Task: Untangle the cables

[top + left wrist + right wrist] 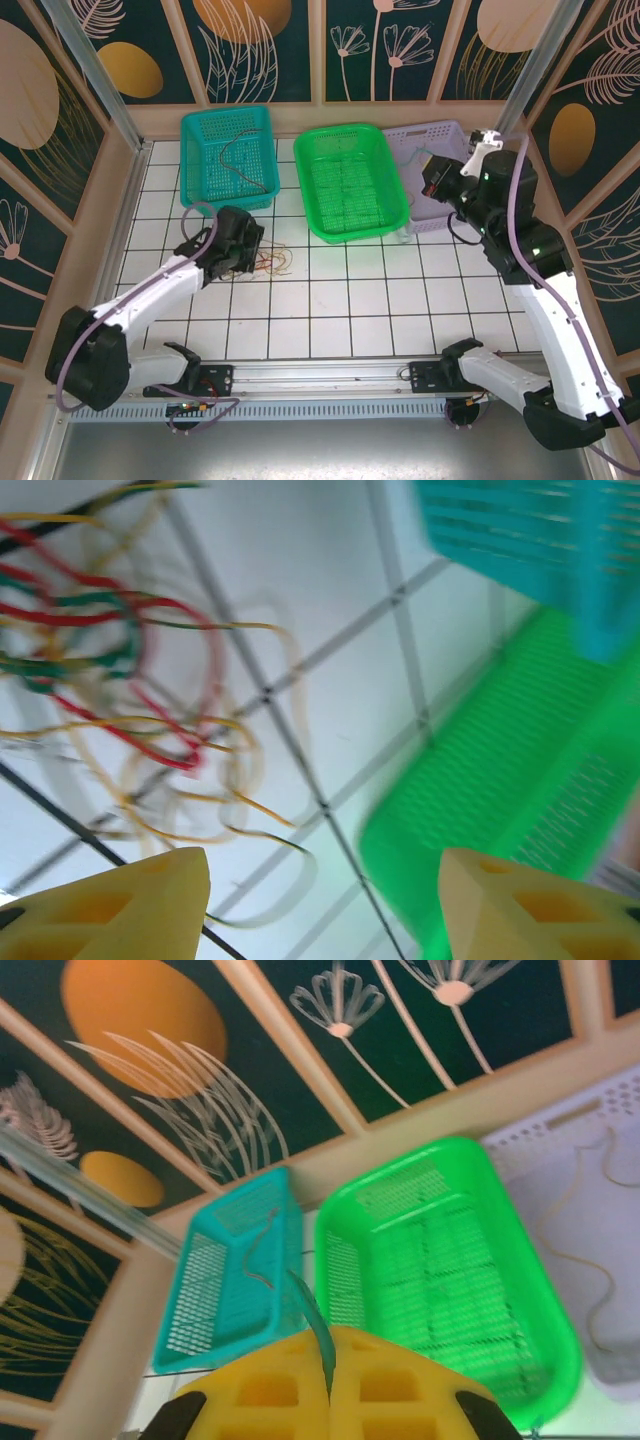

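A tangle of red, green and yellow-tan cables [272, 262] lies on the white tiled table just right of my left gripper [245, 245]. In the left wrist view the cables [120, 660] spread at the upper left, blurred, and my left gripper [325, 910] stands open above the tiles with nothing between its yellow fingertips [130, 910]. My right gripper [440, 180] hovers high between the green and purple baskets. Its yellow pads are shut [330, 1360] on a thin green cable [312, 1320] that sticks up from between them.
Three baskets stand along the back: a teal basket [225, 113] holding a dark cable [238, 160], a green basket [350, 180], and a pale purple basket [430, 135] holding a tan cable [590, 1260]. Patterned walls close in the table.
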You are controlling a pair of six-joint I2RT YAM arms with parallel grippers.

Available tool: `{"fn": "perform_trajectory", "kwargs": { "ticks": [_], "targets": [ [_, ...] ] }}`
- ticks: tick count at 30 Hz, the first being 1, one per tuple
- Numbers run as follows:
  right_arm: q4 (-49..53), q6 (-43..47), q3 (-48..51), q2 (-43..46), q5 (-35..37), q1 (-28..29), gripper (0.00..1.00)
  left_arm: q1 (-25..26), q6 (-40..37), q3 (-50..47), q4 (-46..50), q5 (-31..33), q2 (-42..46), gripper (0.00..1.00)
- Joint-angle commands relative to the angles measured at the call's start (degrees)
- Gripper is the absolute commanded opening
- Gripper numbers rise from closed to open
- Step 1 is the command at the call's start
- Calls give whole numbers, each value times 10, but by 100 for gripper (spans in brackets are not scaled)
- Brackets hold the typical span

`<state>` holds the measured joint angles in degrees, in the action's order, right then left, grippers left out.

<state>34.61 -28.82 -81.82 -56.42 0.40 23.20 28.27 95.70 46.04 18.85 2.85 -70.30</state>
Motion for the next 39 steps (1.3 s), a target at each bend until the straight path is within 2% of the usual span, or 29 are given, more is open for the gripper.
{"fn": "perform_trajectory", "kwargs": {
  "ticks": [1,6,11,14,22,25,29,32,35,39],
  "targets": [
    [-63,-3,-39,-6,-51,-4,0,-1,-34,43,74,-16,31,65],
    [-118,-24,-62,-35,-119,-4,0,-1,-37,77,51,-69,37,70],
    [-189,-61,-43,-59,-170,-4,0,-1,0,93,18,-68,50,73],
    [-211,-79,-29,-71,-177,-2,0,-1,-2,112,-25,-68,45,75],
    [-247,-115,43,-73,-201,7,0,-1,-61,120,-95,-148,-7,77],
    [-271,-132,63,-74,-210,15,0,-1,-91,124,-91,-165,-28,77],
    [-291,-141,68,-83,-220,26,0,-1,-134,132,-82,-154,-56,77],
    [-296,-145,76,-84,-228,29,0,-1,-169,116,-120,-137,-77,78],
    [-296,-148,89,-78,-231,29,0,-1,-160,77,-188,-149,-95,77],
    [-298,-156,100,-73,-237,28,0,-2,-162,74,-212,-167,-114,78]
  ]
}}
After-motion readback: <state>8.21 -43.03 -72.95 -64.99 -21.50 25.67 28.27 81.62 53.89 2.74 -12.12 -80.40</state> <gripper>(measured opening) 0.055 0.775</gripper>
